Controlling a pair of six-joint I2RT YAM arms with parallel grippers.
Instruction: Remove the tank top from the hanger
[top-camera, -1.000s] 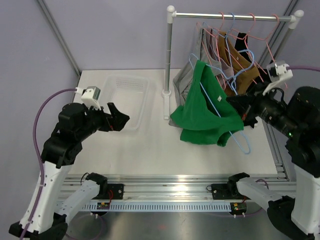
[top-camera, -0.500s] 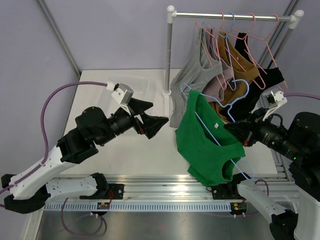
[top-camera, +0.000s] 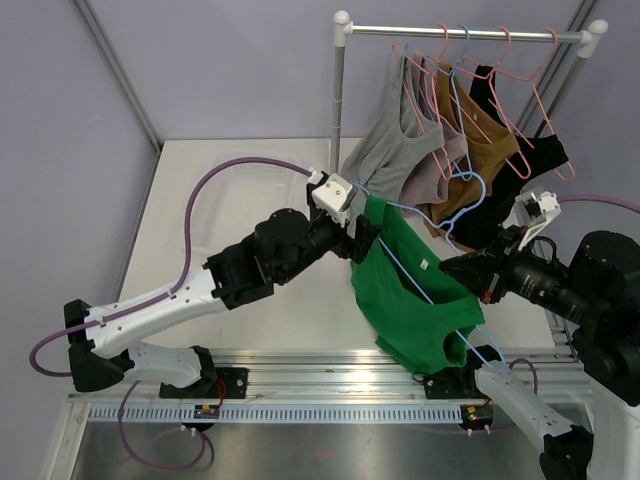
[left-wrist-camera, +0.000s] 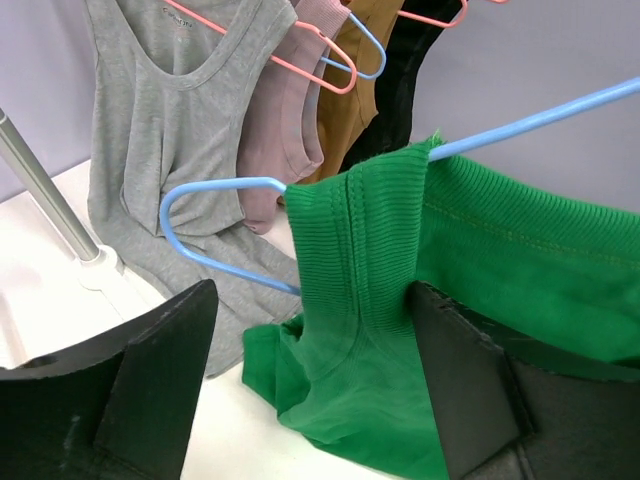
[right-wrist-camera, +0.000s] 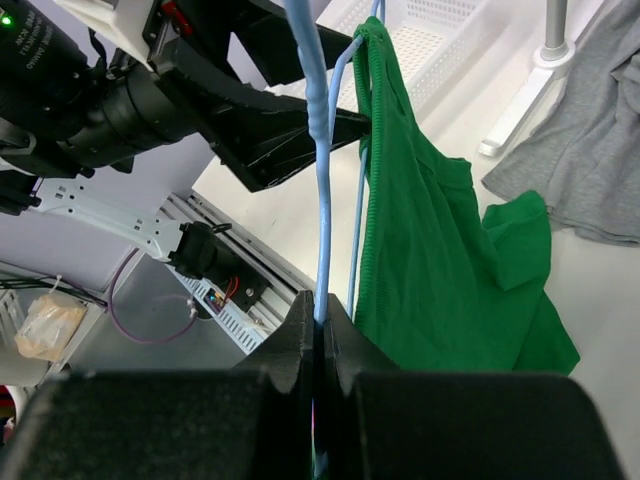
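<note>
A green tank top (top-camera: 410, 300) hangs on a blue wire hanger (top-camera: 470, 195), held up off the rack over the table's right half. My right gripper (top-camera: 462, 270) is shut on the hanger's wire (right-wrist-camera: 318, 150), with the green top (right-wrist-camera: 440, 270) draped just beside its fingers. My left gripper (left-wrist-camera: 312, 300) stands open with the top's ribbed shoulder strap (left-wrist-camera: 360, 240) between its jaws. The right finger (left-wrist-camera: 470, 390) touches the fabric; the left finger (left-wrist-camera: 160, 370) is apart from it. The hanger's shoulder end (left-wrist-camera: 215, 190) juts out to the left of the strap.
A white clothes rack (top-camera: 338, 110) at the back holds grey (top-camera: 395, 140), mauve, brown (top-camera: 480, 140) and black tank tops on pink and blue hangers. A clear plastic basket (right-wrist-camera: 430, 30) sits on the table's left half, behind my left arm.
My left arm swung right from the basket to the green top and its jaws now straddle the strap, slightly narrower. My right gripper brought hanger and top down and forward.
</note>
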